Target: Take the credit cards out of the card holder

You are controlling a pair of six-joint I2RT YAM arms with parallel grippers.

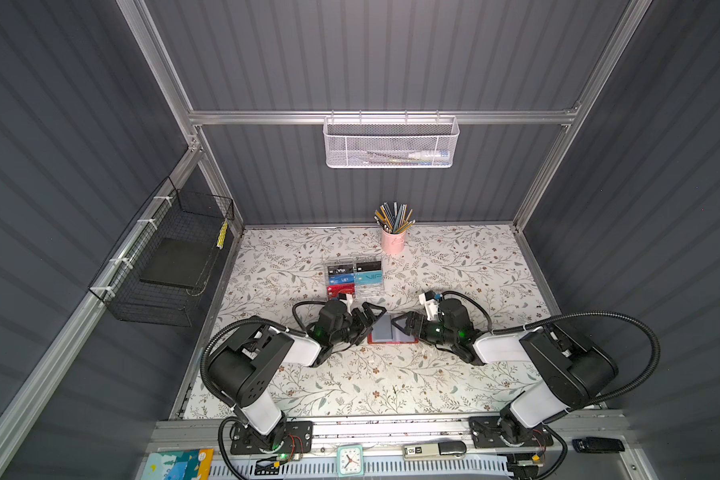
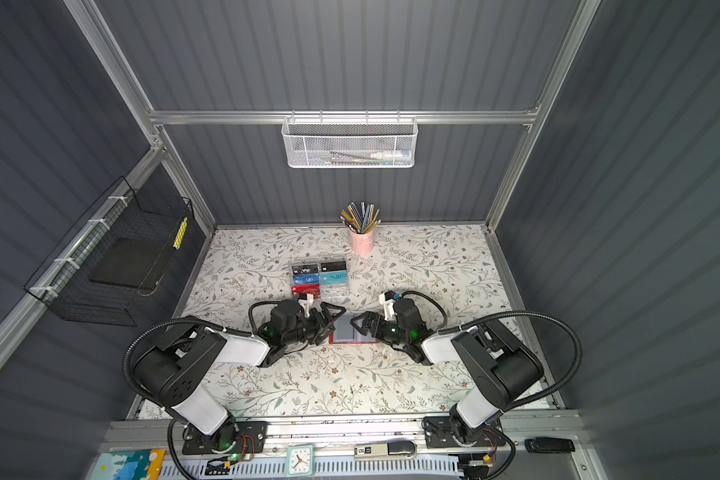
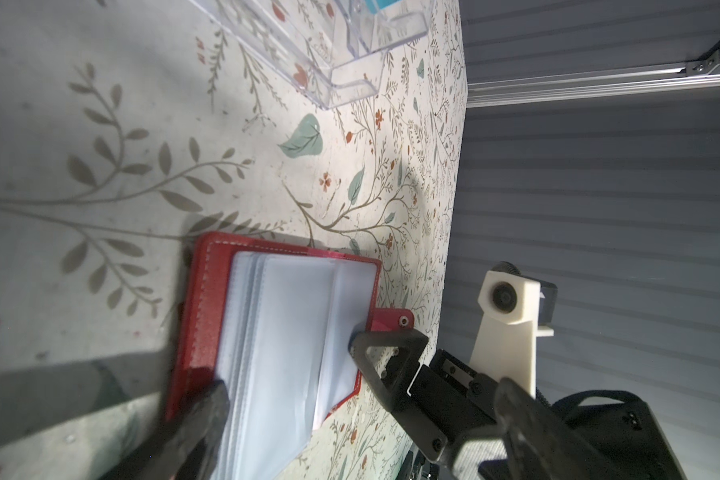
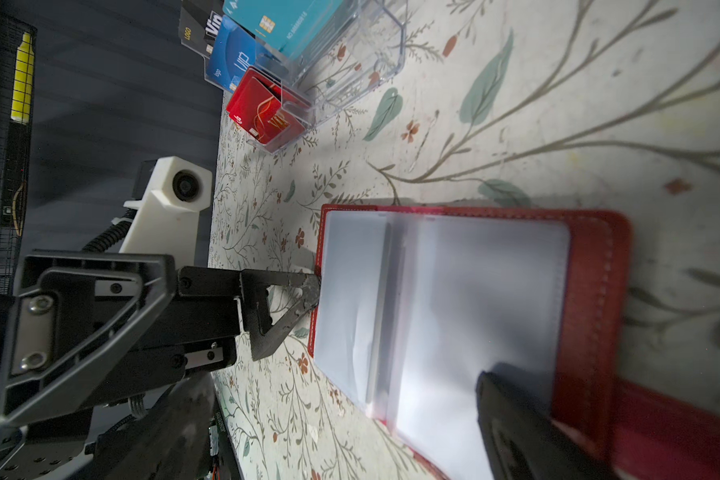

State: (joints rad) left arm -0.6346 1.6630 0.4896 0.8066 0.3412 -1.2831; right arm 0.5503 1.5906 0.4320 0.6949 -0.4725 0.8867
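right wrist: finger [image 4: 512, 419] hides card holder [image 4: 591, 291] corner

Card holder [image 1: 387, 332] sides hidden under left gripper [image 1: 371, 322] and right gripper [image 1: 402, 326], its contents hazy, clear box [image 3: 331, 77] cropped

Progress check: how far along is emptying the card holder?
Done, apparently: the credit cards stand in the clear box, and the card holder lies open with the sleeves on show looking empty. In hand: nothing; left pincer and right pincer are open, tips on the holder's opposite sides. To do: probably only checking the stacked sleeves underneath, which are hidden.
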